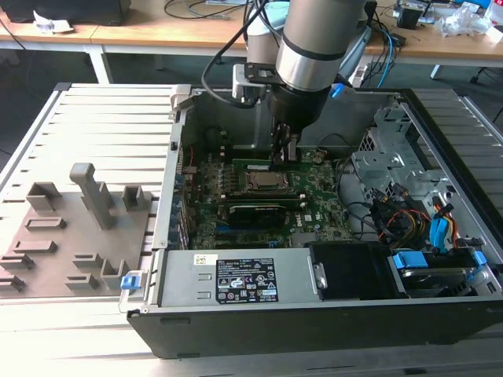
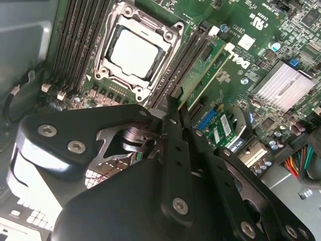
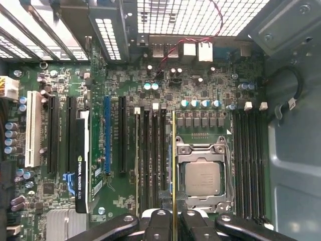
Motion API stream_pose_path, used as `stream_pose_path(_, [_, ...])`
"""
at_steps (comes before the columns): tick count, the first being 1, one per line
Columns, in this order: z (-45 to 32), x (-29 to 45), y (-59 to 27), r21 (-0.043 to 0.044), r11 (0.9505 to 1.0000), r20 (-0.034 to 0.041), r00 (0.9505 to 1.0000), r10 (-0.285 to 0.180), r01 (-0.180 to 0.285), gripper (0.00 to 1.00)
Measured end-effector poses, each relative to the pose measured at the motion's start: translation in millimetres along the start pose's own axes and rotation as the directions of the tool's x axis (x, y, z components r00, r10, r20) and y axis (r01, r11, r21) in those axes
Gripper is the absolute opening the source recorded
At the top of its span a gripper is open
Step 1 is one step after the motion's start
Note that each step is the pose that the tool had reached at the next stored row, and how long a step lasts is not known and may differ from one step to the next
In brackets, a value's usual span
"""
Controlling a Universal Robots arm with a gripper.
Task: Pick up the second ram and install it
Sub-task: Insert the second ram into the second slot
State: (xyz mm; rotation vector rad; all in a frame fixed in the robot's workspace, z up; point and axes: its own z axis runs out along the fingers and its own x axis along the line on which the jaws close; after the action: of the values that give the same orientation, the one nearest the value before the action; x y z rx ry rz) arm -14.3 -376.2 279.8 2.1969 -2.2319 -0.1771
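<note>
My gripper [image 1: 284, 155] reaches down into the open computer case [image 1: 440, 314], just over the motherboard [image 1: 314, 206] beside the processor socket [image 1: 263, 179]. In the first wrist view the gripper [image 3: 173, 215] is shut on the second ram [image 3: 173, 155]. The ram shows edge-on as a thin yellow-green line running along the memory slots next to the socket [image 3: 203, 175]. In the second wrist view the green stick [image 2: 200, 75] extends out from the gripper [image 2: 173, 114] alongside the black slots [image 2: 186, 52]. I cannot tell whether it touches a slot.
A black graphics card [image 3: 83, 160] stands in a slot on the far side of the memory slots from the socket. Coloured cables [image 1: 397, 214] and drive bays [image 1: 440, 259] fill the case's right. Grey fixture blocks [image 1: 88, 200] sit on the slatted table at the exterior view's left.
</note>
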Motion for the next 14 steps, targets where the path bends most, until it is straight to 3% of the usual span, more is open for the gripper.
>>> stream_pose_path(4, [10.0,1.0,-0.7,0.0000,1.0000,0.0000,1.0000,0.000,0.000,0.14])
stream_pose_path(14, [26.9,3.4,-2.1,0.0000,1.0000,0.0001,1.0000,0.000,0.000,0.14])
